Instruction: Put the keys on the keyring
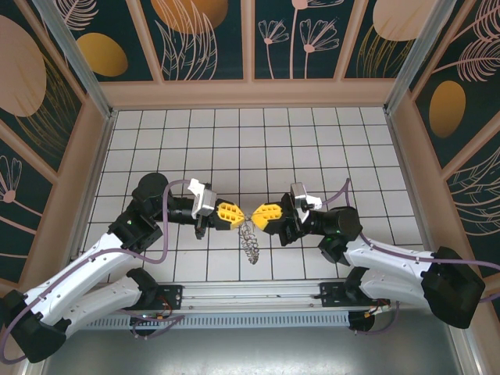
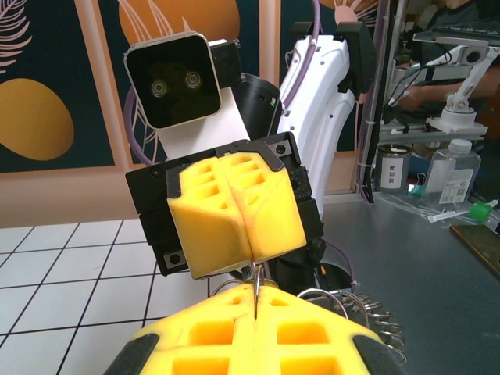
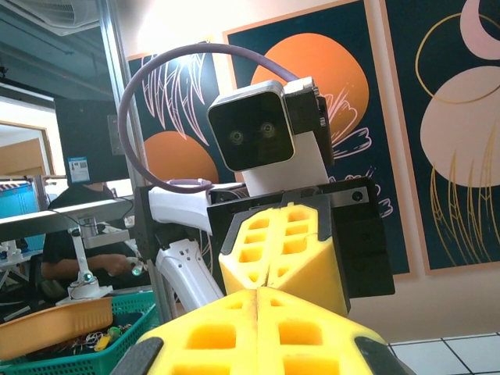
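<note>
Both grippers meet tip to tip above the near middle of the tiled floor. My left gripper (image 1: 240, 215) is shut on a thin wire loop of the keyring (image 1: 250, 241), whose grey bunch of coils hangs below the fingertips. Facing it, my right gripper (image 1: 255, 216) is shut on the same loop. In the left wrist view the wire runs from my left gripper (image 2: 255, 303) up into the seam of the right gripper (image 2: 255, 262), and further coils of the keyring (image 2: 373, 311) spread to the right. No keys are to be seen.
Wooden walls with dark painted panels (image 1: 203, 39) close in the white tiled floor (image 1: 250, 141) on three sides. A metal rail (image 1: 250, 295) runs along the near edge between the arm bases. Outside the cell stand a green basket (image 3: 55, 344) and bottles (image 2: 449, 176).
</note>
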